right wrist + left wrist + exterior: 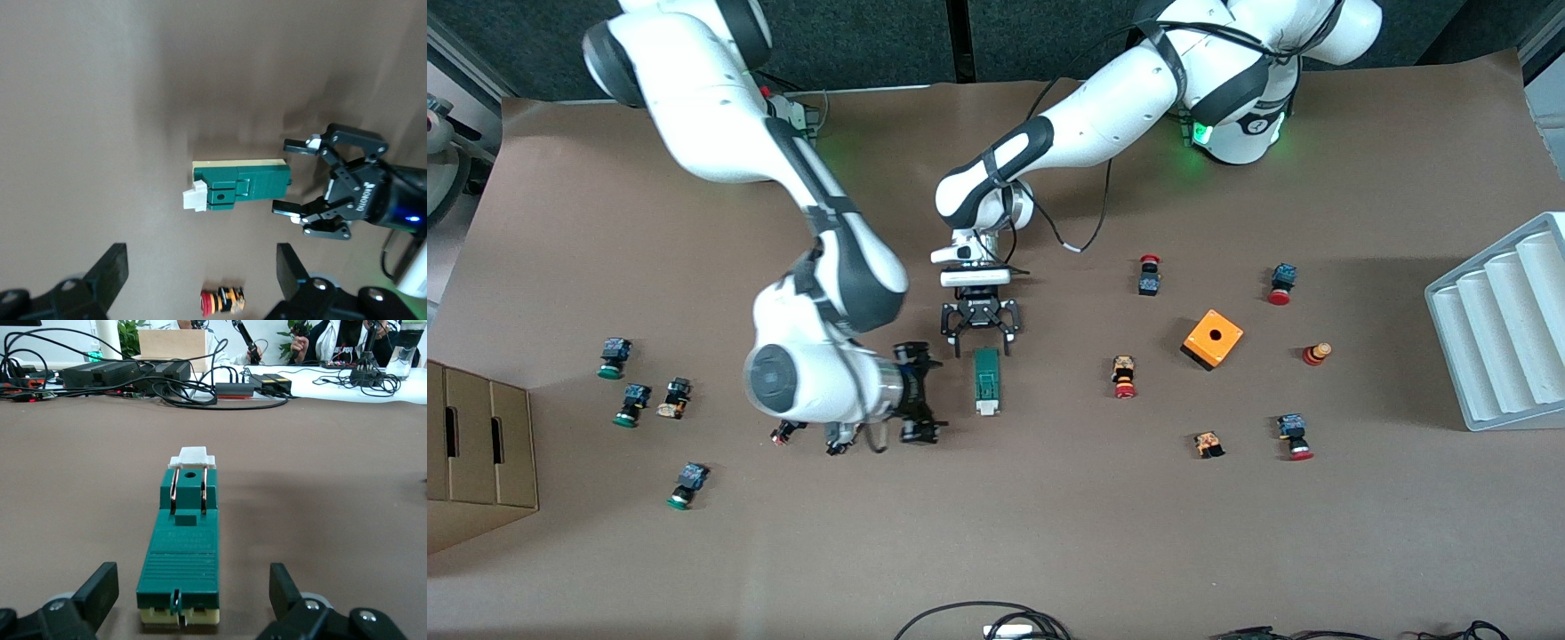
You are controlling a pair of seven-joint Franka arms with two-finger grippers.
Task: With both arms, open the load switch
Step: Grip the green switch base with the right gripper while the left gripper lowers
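Now lining up on the load switch, both grippers empty and spread wide.

It lies flat on the table mid-way between my two arms, white piece toward the front camera. My left gripper sits low at its dark-green end, fingers either side but not touching; my right gripper hovers beside it toward the right arm's end of the table. I judge this the approach: next the left should close on the body to steady it while the right takes the white piece. My right arm hides the small buttons under it, and how the white piece latches I cannot make out.
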